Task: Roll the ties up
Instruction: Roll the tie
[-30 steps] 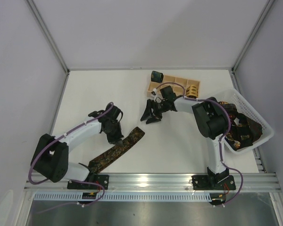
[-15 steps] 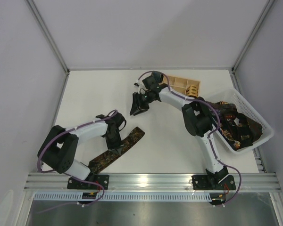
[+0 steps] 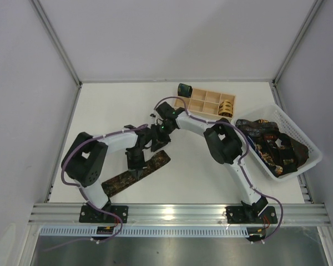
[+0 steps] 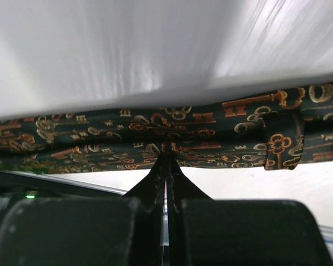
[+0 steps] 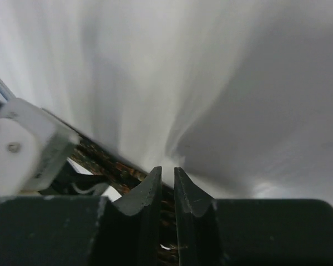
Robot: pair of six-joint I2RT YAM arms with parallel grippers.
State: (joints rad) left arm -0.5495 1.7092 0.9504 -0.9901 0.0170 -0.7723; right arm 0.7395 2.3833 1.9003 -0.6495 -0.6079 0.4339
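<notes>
A dark tie [image 3: 127,176] with a tan-orange key pattern lies flat and diagonal on the white table. My left gripper [image 3: 137,162] sits at its middle. In the left wrist view the jaws [image 4: 166,158] are shut, their tips pinching the near edge of the tie [image 4: 100,138]. My right gripper [image 3: 154,138] hangs just above the tie's upper end, beside the left gripper. In the right wrist view its jaws [image 5: 167,173] are shut to a narrow slit, with tie fabric [image 5: 108,163] showing behind them. A dark green coil [image 3: 184,88] and a tan-gold coil [image 3: 226,106] sit at the tray.
The pale wooden compartment tray [image 3: 205,102] stands at the back. A white mesh basket [image 3: 308,145] at the right holds several loose ties [image 3: 272,149]. The two arms cross close together at the table's middle. A white part of the left arm [image 5: 22,144] shows in the right wrist view.
My right gripper has swung from the tray down and left to the tie's upper end and has closed. My left gripper has turned but stayed at the tie's middle.
</notes>
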